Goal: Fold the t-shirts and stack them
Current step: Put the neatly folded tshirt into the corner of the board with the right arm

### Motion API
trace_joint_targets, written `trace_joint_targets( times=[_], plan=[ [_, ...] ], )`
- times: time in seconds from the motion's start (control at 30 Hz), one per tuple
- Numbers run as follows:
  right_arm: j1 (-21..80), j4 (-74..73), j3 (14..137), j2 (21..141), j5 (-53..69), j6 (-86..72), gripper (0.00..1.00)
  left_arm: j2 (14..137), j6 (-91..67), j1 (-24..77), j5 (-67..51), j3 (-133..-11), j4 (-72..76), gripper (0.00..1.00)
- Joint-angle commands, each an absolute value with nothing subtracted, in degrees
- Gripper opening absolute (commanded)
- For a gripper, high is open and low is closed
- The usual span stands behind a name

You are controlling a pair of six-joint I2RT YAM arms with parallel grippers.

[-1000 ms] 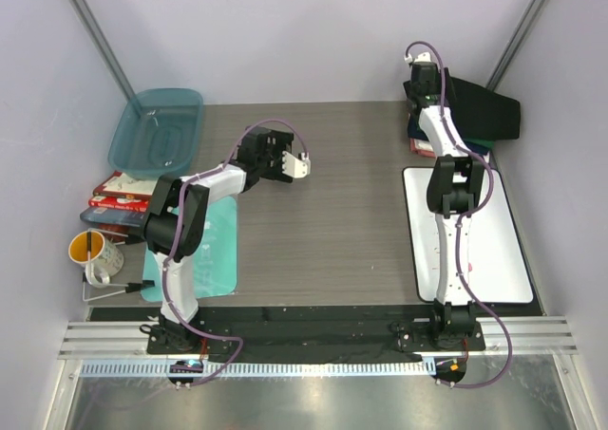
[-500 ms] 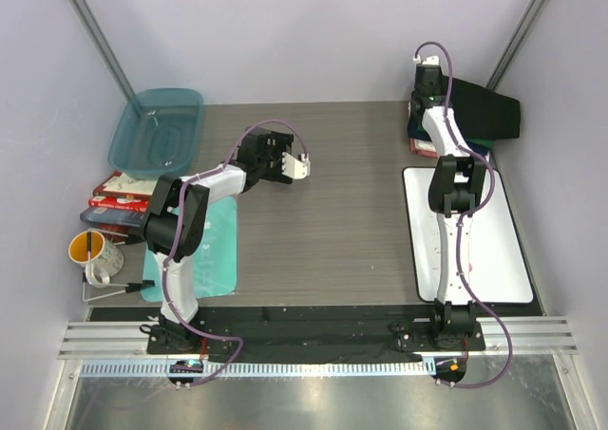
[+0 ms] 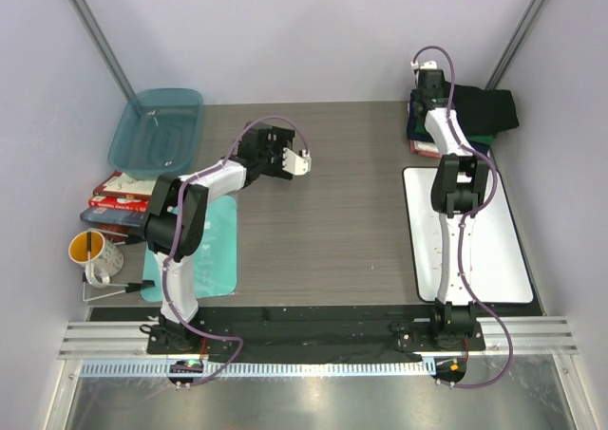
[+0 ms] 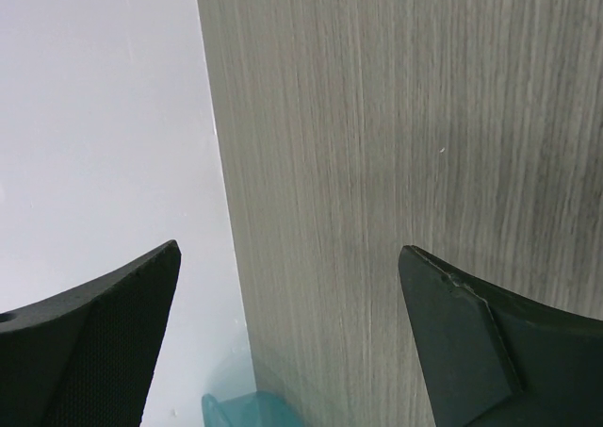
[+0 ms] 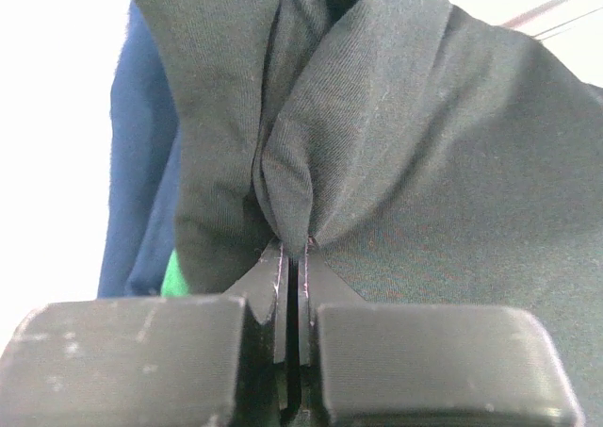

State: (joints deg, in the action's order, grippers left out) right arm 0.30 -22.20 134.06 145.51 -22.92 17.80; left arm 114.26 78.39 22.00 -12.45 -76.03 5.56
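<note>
A black t-shirt (image 3: pixel 483 112) tops a folded pile of t-shirts at the table's far right corner. In the right wrist view my right gripper (image 5: pixel 294 248) is shut on a pinched-up fold of this black t-shirt (image 5: pixel 405 116). Navy cloth (image 5: pixel 141 163) and a bit of green cloth (image 5: pixel 171 281) show beneath it on the left. From above, the right gripper (image 3: pixel 432 93) reaches over the pile's left end. My left gripper (image 3: pixel 294 164) hovers over the bare table at centre left, open, with only wood between its fingertips (image 4: pixel 287 253).
A teal tub (image 3: pixel 157 126) sits at the far left corner. Along the left edge lie a teal mat (image 3: pixel 214 250), some books (image 3: pixel 119 197) and a mug (image 3: pixel 90 252). A white board (image 3: pixel 470 235) lies on the right under the right arm.
My right gripper closed on the black t-shirt and moved slightly down; the cloth has bunched toward it. The left arm has not moved.
</note>
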Motion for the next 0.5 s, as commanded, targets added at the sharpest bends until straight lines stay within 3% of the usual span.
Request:
trace_joint_targets(
  times=[0.0, 0.3, 0.33, 0.43, 0.47],
  plan=[
    [2.9, -23.11, 130.26, 138.52, -14.95, 15.73, 0.01, 115.05, 79.28, 21.88, -12.92, -78.92, 4.92, 0.98],
    [3.78, -23.91, 126.74, 134.74, -14.23, 15.55, 0.01, 115.14, 79.63, 21.88, -13.18, -79.28, 4.75, 0.97],
    [3.95, -23.99, 126.74, 135.26, -14.67, 15.99, 0.07, 115.14, 79.45, 21.97, -13.18, -79.19, 4.75, 0.98],
    [4.39, -24.34, 126.65, 135.88, -17.31, 18.63, 0.6, 115.05, 79.45, 21.97, -13.18, -78.93, 4.92, 0.98],
    [4.39, -24.26, 126.91, 135.7, -17.75, 19.24, 0.65, 114.87, 79.45, 21.97, -13.18, -78.93, 4.92, 0.98]
  ],
)
